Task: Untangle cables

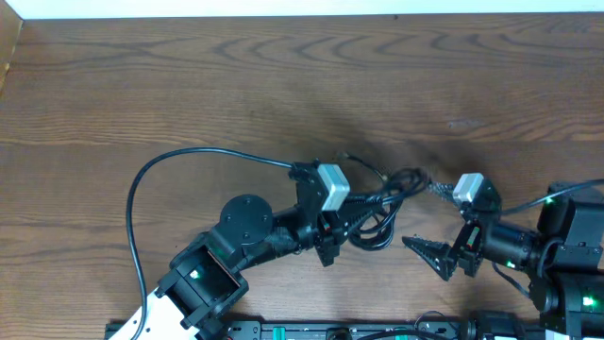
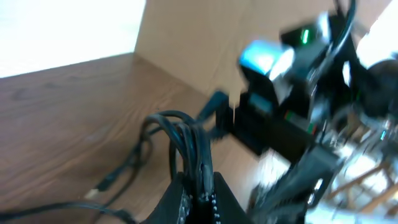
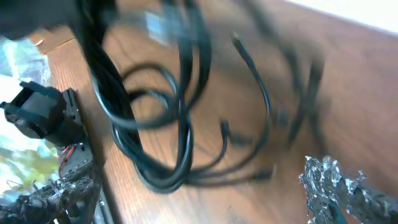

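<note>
Barely begun: cables [image 1: 392, 189] hang in one tangled bunch, none separated; left jaws clamp them, right jaws apart.

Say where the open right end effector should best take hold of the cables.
Probably the loose loop of the cables just past the shut left end effector. Come from the right: the right end effector sits open on that side, and the loop bulges toward it, clear of the bunch.

Left fingers [image 2: 233, 208] pinched together, right fingers [image 1: 429, 253] spread wide.
</note>
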Robot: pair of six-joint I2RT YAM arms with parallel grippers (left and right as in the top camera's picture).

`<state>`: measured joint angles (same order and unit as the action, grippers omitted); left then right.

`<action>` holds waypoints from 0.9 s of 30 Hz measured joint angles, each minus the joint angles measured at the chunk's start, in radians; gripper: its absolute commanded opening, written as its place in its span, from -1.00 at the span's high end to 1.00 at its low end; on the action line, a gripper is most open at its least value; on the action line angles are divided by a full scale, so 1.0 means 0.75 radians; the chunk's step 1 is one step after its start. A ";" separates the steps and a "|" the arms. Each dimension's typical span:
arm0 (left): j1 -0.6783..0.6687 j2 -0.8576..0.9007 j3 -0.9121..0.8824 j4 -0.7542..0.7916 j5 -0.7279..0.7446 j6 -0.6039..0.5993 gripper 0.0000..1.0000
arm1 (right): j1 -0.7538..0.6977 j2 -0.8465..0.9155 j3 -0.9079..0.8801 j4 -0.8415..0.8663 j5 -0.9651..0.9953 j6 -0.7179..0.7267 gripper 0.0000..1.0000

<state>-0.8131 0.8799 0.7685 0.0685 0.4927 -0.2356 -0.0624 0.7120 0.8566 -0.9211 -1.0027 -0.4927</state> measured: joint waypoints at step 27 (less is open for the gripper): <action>-0.001 -0.001 0.000 -0.068 0.110 0.461 0.85 | 0.000 -0.021 0.000 0.350 -0.198 0.019 -0.99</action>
<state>-0.8135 0.8791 0.7685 0.0174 0.5755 0.1104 -0.0624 0.6964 0.8566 -0.6586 -1.1515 -0.4786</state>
